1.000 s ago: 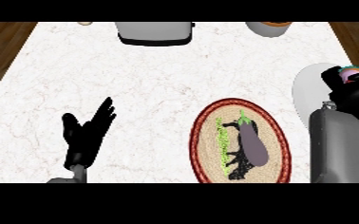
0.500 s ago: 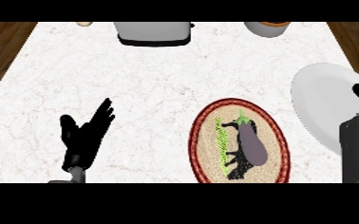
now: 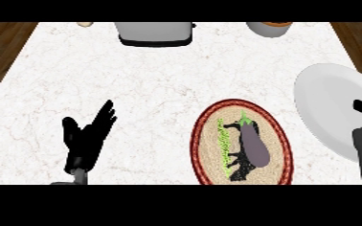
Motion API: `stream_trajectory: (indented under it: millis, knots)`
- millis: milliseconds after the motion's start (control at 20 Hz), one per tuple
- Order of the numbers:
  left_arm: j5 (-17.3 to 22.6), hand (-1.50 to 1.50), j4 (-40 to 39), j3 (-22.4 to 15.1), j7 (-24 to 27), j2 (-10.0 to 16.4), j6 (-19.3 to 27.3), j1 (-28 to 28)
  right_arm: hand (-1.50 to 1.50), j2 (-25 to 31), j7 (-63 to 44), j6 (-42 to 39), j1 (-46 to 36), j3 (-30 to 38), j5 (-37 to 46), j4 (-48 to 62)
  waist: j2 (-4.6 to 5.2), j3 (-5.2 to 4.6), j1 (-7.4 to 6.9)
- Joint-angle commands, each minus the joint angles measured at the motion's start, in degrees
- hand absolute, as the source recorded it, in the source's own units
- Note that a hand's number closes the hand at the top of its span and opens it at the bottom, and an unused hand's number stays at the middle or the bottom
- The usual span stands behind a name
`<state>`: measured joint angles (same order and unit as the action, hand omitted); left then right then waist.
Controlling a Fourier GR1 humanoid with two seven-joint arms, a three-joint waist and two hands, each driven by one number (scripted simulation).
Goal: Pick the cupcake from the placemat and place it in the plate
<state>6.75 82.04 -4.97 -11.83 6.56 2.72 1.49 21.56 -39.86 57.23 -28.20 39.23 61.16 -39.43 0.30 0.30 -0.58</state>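
Observation:
The oval woven placemat (image 3: 212, 146) with a red rim lies at the lower middle right. A purple eggplant (image 3: 254, 146) with a green stem rests on it, over a dark and green pattern. No cupcake shows anywhere. The white plate (image 3: 325, 100) sits at the right edge, cut off by the frame, and its visible part is bare. My left hand (image 3: 86, 141) rests open at the lower left, fingers up and away from the placemat. Only a dark sliver of my right arm (image 3: 357, 148) shows at the right edge over the plate's lower rim. The right hand is mostly hidden.
A grey toaster (image 3: 154, 32) stands at the back middle. A bowl with an orange rim (image 3: 270, 28) is at the back right, and a small tan object (image 3: 84, 24) at the back left. Wooden floor borders the white marble counter (image 3: 163, 91) on both sides.
My right arm and hand, which were over the plate's upper right with a pinkish thing, have drawn off to the right, mostly out of view. The left hand has not moved.

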Motion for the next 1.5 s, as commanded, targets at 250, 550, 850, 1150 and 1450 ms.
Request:
stream_trajectory:
  millis: [250,550,850,1150,1450]
  knots:
    - [-0.66,0.0,0.3,-0.54,-0.84,-0.92,0.75,-0.12,-1.5,-0.64,28.34,7.24,2.66,1.27,-24.53,-6.9,-0.05,0.08,0.21]
    - [-0.65,0.0,-0.58,0.8,-1.27,-0.59,0.97,-1.87,-1.5,-6.54,41.02,6.25,9.48,4.13,-41.64,-17.96,-0.32,-0.15,0.91]
    - [-0.71,0.0,1.18,0.59,0.11,-0.43,0.02,1.73,-1.5,-14.44,45.61,-4.64,19.71,1.58,-51.18,-34.12,-0.58,-0.32,1.25]
    - [-1.26,0.0,-0.49,1.01,0.17,-0.78,-0.13,0.67,-1.5,-20.71,45.4,-10.83,32.93,-4.36,-52.65,-46.91,-0.41,-0.34,1.04]
    - [-1.0,0.0,-3.01,1.9,1.07,-0.96,-1.37,-0.77,-1.5,-21.5,43.4,-3.34,45.8,-18.68,-53.39,-53.8,-0.35,-0.32,0.97]
